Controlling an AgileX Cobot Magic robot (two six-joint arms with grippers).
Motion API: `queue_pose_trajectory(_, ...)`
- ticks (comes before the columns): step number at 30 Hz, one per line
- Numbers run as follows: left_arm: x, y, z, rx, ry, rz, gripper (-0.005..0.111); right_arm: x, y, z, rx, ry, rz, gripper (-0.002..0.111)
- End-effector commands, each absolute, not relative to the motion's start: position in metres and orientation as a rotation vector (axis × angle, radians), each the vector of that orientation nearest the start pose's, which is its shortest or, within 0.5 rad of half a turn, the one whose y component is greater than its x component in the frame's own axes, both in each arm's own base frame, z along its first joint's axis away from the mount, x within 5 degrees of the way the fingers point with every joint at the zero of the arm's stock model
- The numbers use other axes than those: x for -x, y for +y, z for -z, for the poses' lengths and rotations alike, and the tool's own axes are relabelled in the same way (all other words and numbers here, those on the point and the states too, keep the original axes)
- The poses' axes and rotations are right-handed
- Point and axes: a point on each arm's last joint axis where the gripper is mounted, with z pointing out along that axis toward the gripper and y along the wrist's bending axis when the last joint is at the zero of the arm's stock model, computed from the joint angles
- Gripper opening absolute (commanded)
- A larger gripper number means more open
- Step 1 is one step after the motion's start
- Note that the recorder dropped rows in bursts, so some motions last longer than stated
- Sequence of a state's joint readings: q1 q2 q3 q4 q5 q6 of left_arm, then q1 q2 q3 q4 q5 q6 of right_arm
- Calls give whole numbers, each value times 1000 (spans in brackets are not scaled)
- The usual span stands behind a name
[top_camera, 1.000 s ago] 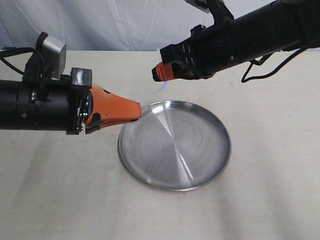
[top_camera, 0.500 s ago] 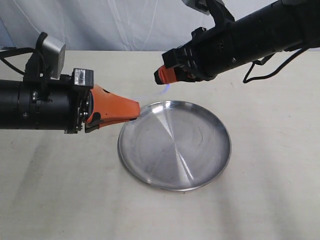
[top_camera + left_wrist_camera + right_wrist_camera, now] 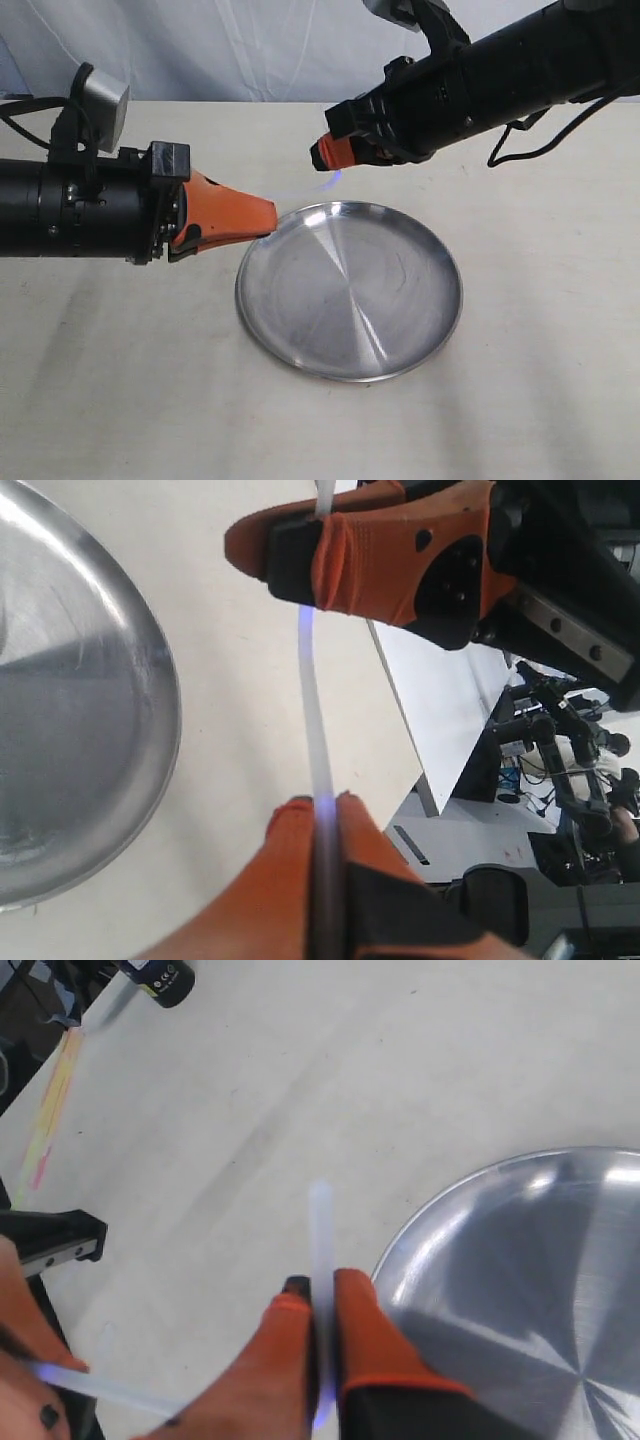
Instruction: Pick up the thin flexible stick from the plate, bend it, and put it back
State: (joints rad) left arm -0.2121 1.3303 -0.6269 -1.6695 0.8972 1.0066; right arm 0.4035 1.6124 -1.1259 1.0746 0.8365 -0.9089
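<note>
The thin flexible stick (image 3: pixel 318 186) hangs in the air above the plate's far-left rim, held at both ends. My left gripper (image 3: pixel 272 218) is shut on one end; the translucent stick (image 3: pixel 313 710) runs from its orange fingertips (image 3: pixel 290 820) up to the other gripper (image 3: pixel 300 550). My right gripper (image 3: pixel 322 155) is shut on the other end, and a short piece of stick (image 3: pixel 320 1225) pokes out past its tips (image 3: pixel 320 1285). The stick curves slightly between the two. The shiny round plate (image 3: pixel 400 300) lies on the table with nothing in it.
The plate (image 3: pixel 80 710) sits on a pale cream tabletop (image 3: pixel 520 400). A white cloth backdrop (image 3: pixel 250 50) hangs behind the table. A black cylindrical object (image 3: pixel 165 975) stands far off on the table in the right wrist view.
My right gripper has shifted slightly to the right with its end of the stick. The left gripper has turned a little and keeps its hold.
</note>
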Motion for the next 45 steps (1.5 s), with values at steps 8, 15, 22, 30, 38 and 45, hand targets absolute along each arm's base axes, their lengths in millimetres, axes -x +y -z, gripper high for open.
queue_pose_trajectory(8,-222,-119,-258,40,2147,1500,57,-278,188,-271,870,2302,-1073,-1)
queue_pose_trajectory(15,-222,-118,-258,68,2154,1512,58,-285,189,-277,695,2281,-1105,-1)
queue_pose_trajectory(22,-228,-113,-254,136,2166,1395,53,-308,183,-290,249,2194,-1069,-1)
queue_pose_trajectory(30,-234,-101,-253,334,2170,1360,53,-317,181,-299,-81,2113,-1196,-1)
queue_pose_trajectory(38,-235,-98,-279,271,2076,1376,57,-314,184,-300,-54,2117,-1250,-1)
queue_pose_trajectory(45,-234,-101,-284,232,2067,1429,56,-309,189,-305,-39,2108,-1372,-1)
